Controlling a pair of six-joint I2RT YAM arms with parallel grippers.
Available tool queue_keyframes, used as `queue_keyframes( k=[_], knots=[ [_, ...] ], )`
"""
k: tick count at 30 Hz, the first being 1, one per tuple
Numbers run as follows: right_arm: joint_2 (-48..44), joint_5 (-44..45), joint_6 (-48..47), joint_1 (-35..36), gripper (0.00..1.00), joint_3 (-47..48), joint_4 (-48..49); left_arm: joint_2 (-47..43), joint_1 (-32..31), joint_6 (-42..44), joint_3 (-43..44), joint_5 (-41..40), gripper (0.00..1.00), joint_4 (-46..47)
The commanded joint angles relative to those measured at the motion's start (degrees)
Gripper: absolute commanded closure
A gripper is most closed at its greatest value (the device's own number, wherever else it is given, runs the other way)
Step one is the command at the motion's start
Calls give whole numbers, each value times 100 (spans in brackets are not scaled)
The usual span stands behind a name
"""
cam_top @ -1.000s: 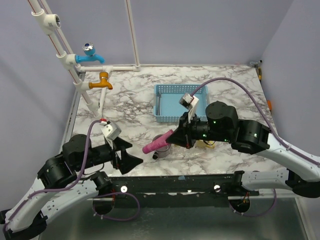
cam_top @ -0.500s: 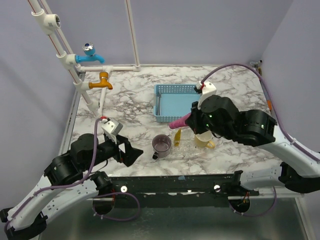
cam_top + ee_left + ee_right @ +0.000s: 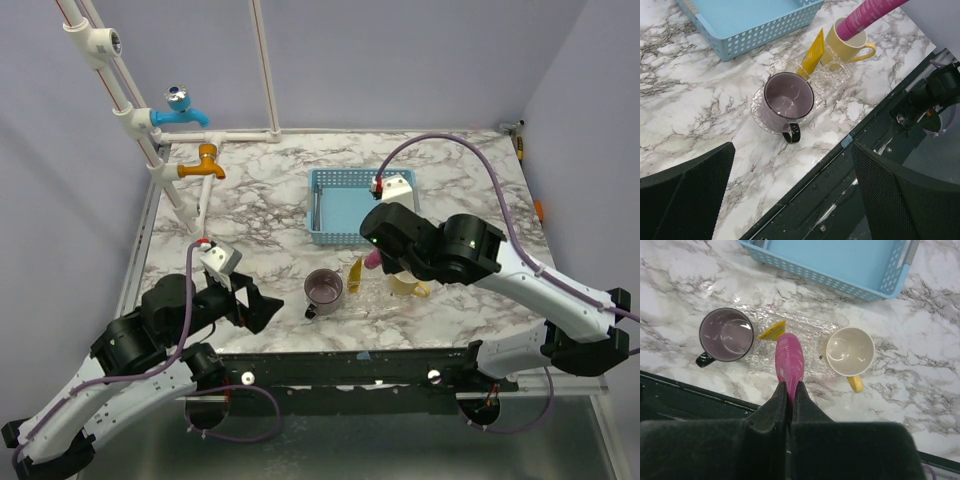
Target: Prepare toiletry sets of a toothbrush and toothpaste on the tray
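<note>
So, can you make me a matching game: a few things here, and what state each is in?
1 magenta tube
2 yellow tube
3 mauve cup
4 left gripper

a open, holding nothing
b empty, on the clear tray
c pinched in the right gripper
d standing beside the mauve cup

Pairs: 1-c, 2-d, 3-b, 4-a

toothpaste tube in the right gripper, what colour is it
Magenta-pink. The toothpaste tube shows best in the right wrist view.

Magenta tube (image 3: 789,360) gripped above clear tray (image 3: 810,332); yellow tube (image 3: 812,49) stands there, seemingly tilted.
</note>
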Motion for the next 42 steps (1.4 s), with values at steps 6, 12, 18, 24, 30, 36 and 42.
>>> queue_keyframes(
  k=[6, 12, 18, 24, 30, 36, 42],
  knots=[
    [15, -201, -139, -378, 100, -584, 247, -149, 26, -84, -83, -113, 1, 117],
    [124, -582, -467, -693, 100, -864, 663, -167, 28, -102, -100, -172, 1, 109],
    [186, -958, -743, -1110, 100, -1110, 1065, -157, 28, -119, -113, -170, 1, 120],
    [313, -1215, -865, -1253, 100, -1208, 1285, -67, 25, -80, -109, -222, 1, 108],
    [364, -1350, -913, -1289, 100, -1248, 1332, -21, 24, -51, -109, -236, 1, 107],
    [345, -1442, -946, -1289, 100, -1337, 1346, 6, 24, -31, -109, -245, 1, 108],
    [324, -1426, -941, -1287, 100, -1487, 1415, 18, 27, -31, -107, -253, 1, 108]
  ],
)
